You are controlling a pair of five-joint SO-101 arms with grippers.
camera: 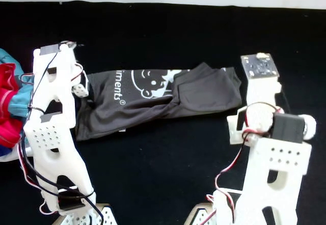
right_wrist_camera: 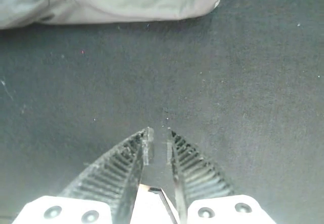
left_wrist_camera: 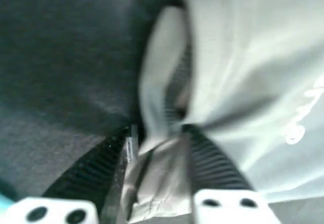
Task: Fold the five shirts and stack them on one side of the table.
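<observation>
**Left gripper clamping the grey shirt**

The left gripper is pinching a bunched fold of the grey shirt, which is lying across the middle of the black table. In the high view, white lettering and a cartoon drawing are showing on it. The right gripper is hanging over bare table just beside the shirt, fingers almost together, gripping nothing.
</observation>
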